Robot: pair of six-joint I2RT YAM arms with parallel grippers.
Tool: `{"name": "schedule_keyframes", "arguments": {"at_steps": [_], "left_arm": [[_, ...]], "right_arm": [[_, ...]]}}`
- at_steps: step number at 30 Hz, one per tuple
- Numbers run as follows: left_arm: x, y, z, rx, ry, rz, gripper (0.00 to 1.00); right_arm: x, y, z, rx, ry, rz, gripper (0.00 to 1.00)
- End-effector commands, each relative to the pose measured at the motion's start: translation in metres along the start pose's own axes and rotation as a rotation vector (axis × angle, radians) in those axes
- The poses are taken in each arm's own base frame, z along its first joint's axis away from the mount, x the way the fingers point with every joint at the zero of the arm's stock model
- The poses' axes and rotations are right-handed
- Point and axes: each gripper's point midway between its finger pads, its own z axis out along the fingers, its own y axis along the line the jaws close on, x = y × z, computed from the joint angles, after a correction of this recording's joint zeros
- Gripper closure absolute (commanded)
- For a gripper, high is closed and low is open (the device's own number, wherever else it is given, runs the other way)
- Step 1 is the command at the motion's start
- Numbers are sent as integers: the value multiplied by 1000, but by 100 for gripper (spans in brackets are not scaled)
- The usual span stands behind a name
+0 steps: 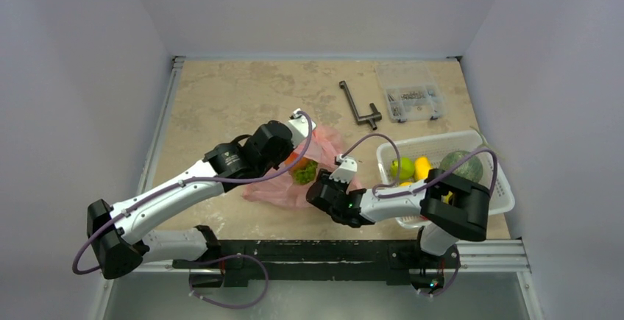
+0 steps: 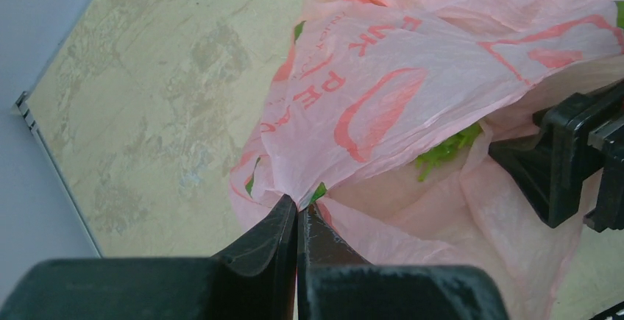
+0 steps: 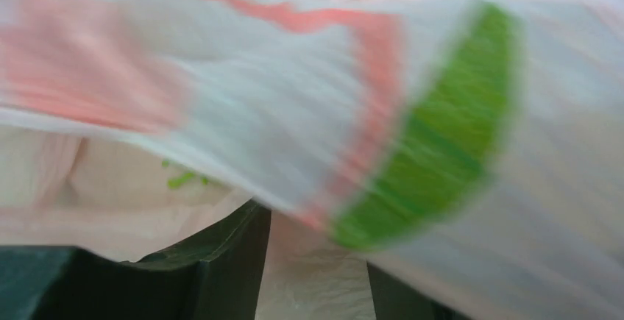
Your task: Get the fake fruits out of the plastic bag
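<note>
The pink plastic bag [image 1: 324,147] lies crumpled in the middle of the table. My left gripper [image 1: 293,151] is shut on a fold of its film [image 2: 298,206] and holds the upper layer up. The green grape bunch [image 1: 305,171] shows inside the mouth, and also in the left wrist view [image 2: 445,151]. An orange patch [image 1: 293,157] sits beside it; I cannot tell whether it is the peach. My right gripper [image 1: 316,187] is at the bag's mouth, open [image 3: 316,232], with film draped over its fingers [image 3: 221,261]. The lime-green apple [image 1: 402,168] and the melon [image 1: 461,165] lie in the white basket.
The white lattice basket [image 1: 502,195] stands at the right, above my right arm, and also holds a yellow fruit [image 1: 422,167]. A clear small-parts box [image 1: 410,101] and a dark metal T-shaped tool [image 1: 358,107] lie at the back. Walls close in on both sides.
</note>
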Motion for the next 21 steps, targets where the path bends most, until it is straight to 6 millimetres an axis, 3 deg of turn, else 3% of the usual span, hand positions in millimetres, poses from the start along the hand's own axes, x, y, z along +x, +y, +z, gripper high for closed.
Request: {"name": "schedule_keyframes", "arguments": {"at_steps": [1, 6, 14, 17, 21], "left_arm": [[-8, -8, -4, 23, -50, 47, 100], [-10, -8, -5, 24, -65, 40, 100], [-11, -7, -4, 17, -67, 39, 100], [-11, -7, -4, 17, -67, 40, 100], [-11, -8, -4, 21, -66, 41, 100]], "right_arm": [[-5, 24, -21, -124, 49, -105, 46], [-35, 55, -50, -317, 4, -136, 43], [-50, 112, -52, -438, -44, -151, 60], [-49, 116, -37, -363, -43, -63, 68], [-47, 98, -18, -194, -64, 95, 70]]}}
